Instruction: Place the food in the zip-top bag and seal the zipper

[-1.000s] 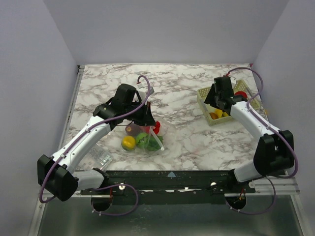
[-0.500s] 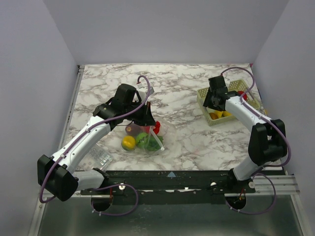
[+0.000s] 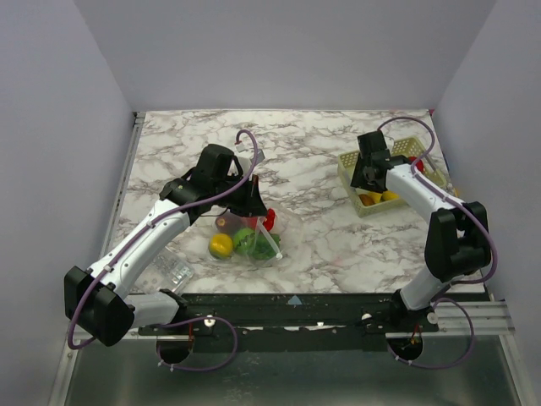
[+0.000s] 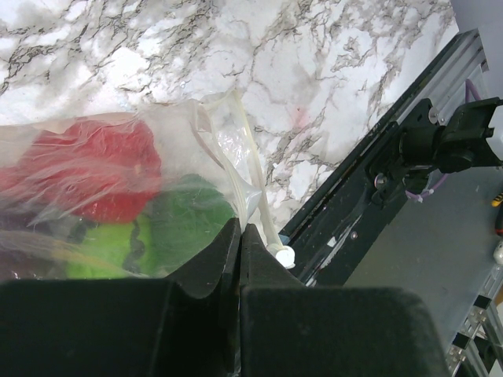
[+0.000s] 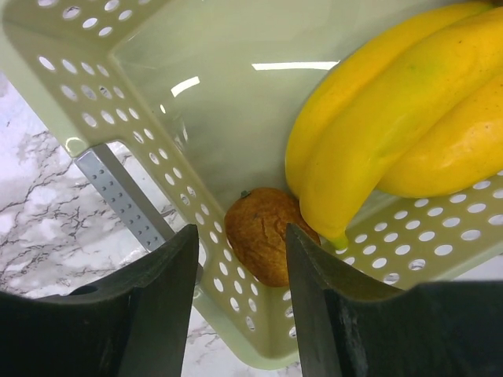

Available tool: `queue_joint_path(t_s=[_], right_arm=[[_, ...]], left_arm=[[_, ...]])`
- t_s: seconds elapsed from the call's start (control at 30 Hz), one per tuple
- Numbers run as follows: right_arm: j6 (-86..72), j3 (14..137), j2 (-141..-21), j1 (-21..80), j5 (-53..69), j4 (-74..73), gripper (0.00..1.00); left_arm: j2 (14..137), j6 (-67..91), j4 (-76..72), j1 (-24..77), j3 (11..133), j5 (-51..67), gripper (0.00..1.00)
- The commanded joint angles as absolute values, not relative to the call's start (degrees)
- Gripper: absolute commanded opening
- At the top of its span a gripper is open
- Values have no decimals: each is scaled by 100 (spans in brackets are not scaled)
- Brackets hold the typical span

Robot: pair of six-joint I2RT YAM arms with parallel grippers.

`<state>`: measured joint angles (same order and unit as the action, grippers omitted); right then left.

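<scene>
L gripper pinched shut on zip-top bag rim by zipper; bag holds food, near-left on table. R gripper part-open over brown fruit in basket, holding nothing. Risk: finger snags basket wall or banana and drags the basket.

A pale green perforated plastic basket is seen from close above, with glossy yellow toy bananas laid at its right side. A small brownish-orange roundish toy fruit is tucked in the near corner, beside the bananas' tip. The right gripper is held with its dark fingers apart, one at each side of that fruit. White veined marble tabletop is seen at the left, outside the basket.
</scene>
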<state>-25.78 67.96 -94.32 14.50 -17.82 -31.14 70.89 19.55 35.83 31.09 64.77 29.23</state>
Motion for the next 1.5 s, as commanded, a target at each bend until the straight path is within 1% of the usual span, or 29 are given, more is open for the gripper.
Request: queue_joint_path(t_s=[0.0,0.13,0.23,0.3,0.43,0.73,0.97,1.03,1.2,1.37,1.47], right_arm=[[-2458,7002,-9222,1411,-1652,-3271,52],[-2332,7084,-9289,1337,-1675,-3393,52],[-2258,7020,-9425,1318,-1670,-3451,48],[-2267,6943,-9498,1313,-1669,-3450,42],[-2252,6785,-9573,1313,-1467,-3366,41],[-2129,6570,-9911,1294,-1731,-3512,44],[-2091,6583,-10193,1207,-1523,-3437,54],[-2086,6623,-10333,1146,-1451,-3414,54],[-2134,6723,-10598,1083,-1802,-3361,54],[-2214,6861,-10451,1071,-2228,-3403,53],[-2138,6950,-10325,1063,-2189,-3396,52]], left_arm=[[7006,1960,3449,3085,6442,3063,0],[6987,1951,3456,3081,6442,3051,0],[6974,1951,3457,3084,6442,3059,0],[6970,1951,3456,3085,6442,3078,0],[6979,1956,3454,3085,6434,3087,0],[6987,1951,3456,3084,6433,3068,0],[7022,1969,3450,3083,6442,3129,0],[7022,1960,3447,3083,6442,3112,0],[7013,1960,3454,3085,6442,3102,0],[7043,1969,3451,3084,6451,3143,0],[7049,1969,3450,3084,6451,3146,0]])
